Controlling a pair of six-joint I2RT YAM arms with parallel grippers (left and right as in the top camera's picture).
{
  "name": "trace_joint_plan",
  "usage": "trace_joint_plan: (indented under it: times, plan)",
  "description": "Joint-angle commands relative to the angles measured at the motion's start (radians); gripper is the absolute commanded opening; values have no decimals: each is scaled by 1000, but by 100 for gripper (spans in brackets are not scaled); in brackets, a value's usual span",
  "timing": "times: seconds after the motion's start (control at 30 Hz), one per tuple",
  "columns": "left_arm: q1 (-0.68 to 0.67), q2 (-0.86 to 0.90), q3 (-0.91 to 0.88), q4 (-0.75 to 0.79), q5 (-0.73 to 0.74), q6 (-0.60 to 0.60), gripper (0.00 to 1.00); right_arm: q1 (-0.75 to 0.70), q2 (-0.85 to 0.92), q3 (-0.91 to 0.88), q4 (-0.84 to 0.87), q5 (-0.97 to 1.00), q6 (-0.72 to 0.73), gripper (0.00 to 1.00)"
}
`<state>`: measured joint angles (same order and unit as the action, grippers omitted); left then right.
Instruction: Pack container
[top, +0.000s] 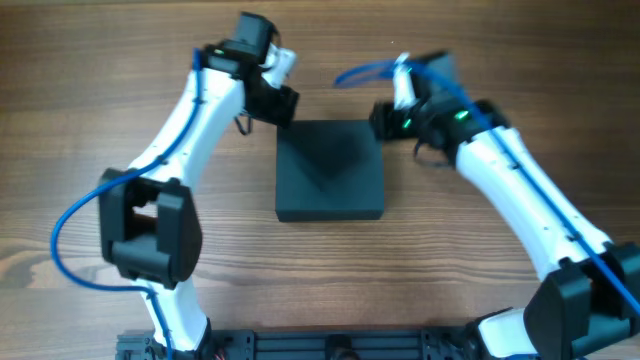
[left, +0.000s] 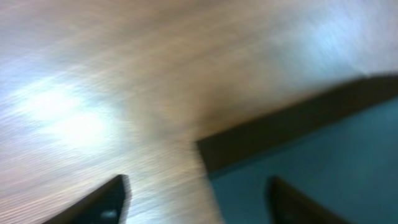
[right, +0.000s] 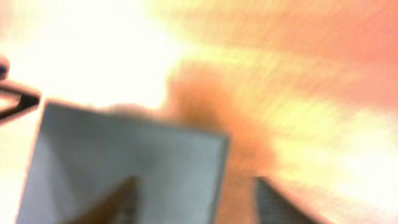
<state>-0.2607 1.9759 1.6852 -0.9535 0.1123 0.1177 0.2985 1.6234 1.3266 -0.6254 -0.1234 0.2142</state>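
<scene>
Container (top: 329, 170), a matte dark square box on wood-grain surface (top: 100, 80); left claw (top: 282, 104) and right claw (top: 384, 120) spread; wrist views blurred.

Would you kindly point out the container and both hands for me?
container (top: 330, 170), overhead, middle of its top.
left hand (top: 281, 106), overhead, between its fingertips.
right hand (top: 383, 121), overhead, between its fingertips.

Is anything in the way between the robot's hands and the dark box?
No, nothing visible. The left end effector and right end effector sit right by the far corners of the container, with only the wooden table showing beside it. The wrist views are blurred but show nothing in between.
</scene>
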Motion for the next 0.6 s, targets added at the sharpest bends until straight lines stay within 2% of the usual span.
trace_joint_plan:
  times: [0.0, 0.2, 0.3, 0.57]
  plan:
    - [86, -87, 38, 8, -44, 0, 100, -100, 7, 115, 17, 49, -60, 100]
    - [291, -102, 37, 26, -43, -86, 100, -285, 1, 212, 33, 60, -161, 100]
    - [368, -149, 37, 18, -43, -108, 100, -355, -31, 212, -36, 117, -87, 100]
    - [365, -314, 8, -7, -42, -104, 100, -377, -209, 124, -166, 176, -80, 100]
